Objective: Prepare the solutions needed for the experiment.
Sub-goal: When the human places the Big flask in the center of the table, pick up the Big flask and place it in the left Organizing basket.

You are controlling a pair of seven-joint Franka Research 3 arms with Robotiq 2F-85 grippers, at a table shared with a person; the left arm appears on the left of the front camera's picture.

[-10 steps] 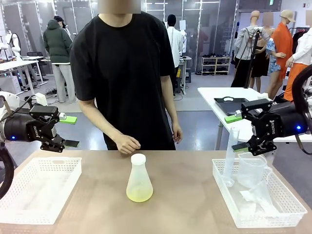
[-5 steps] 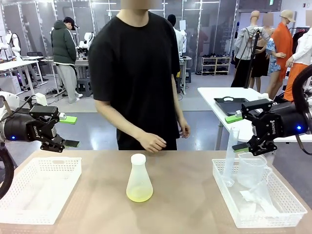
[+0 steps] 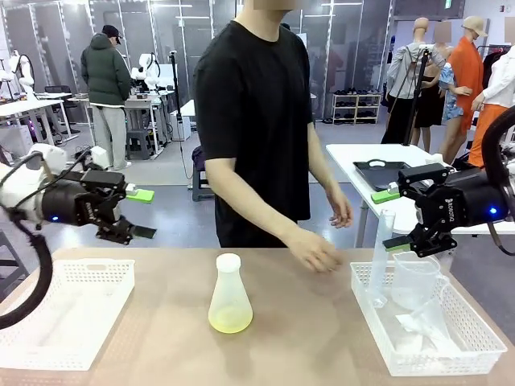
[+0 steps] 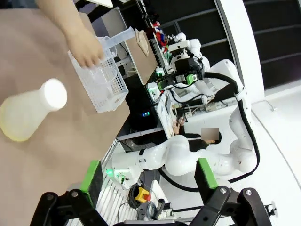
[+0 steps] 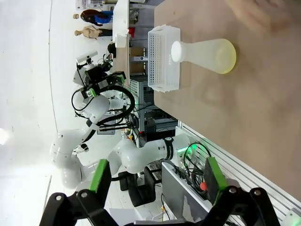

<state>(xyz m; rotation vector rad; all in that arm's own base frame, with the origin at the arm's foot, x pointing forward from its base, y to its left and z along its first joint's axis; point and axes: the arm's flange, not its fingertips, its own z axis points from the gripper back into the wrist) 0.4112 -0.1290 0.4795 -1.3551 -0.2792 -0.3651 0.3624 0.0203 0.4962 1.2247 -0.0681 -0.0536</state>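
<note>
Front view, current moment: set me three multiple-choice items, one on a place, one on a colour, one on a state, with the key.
1. The conical flask stands
A. inside a basket
B. on the bare table
C. between a gripper's fingers

2. The liquid in it is
A. blue
B. pale yellow
C. red

3. The left gripper and right gripper are
A. both open, holding nothing
B. both shut on glassware
C. one open, one shut on the flask

Key:
1 B: it sits on the table top between the left basket and the right basket.
2 B: a yellow layer shows at the flask's bottom.
3 A: each pair of green pads stands apart in the air with nothing between them.
</note>
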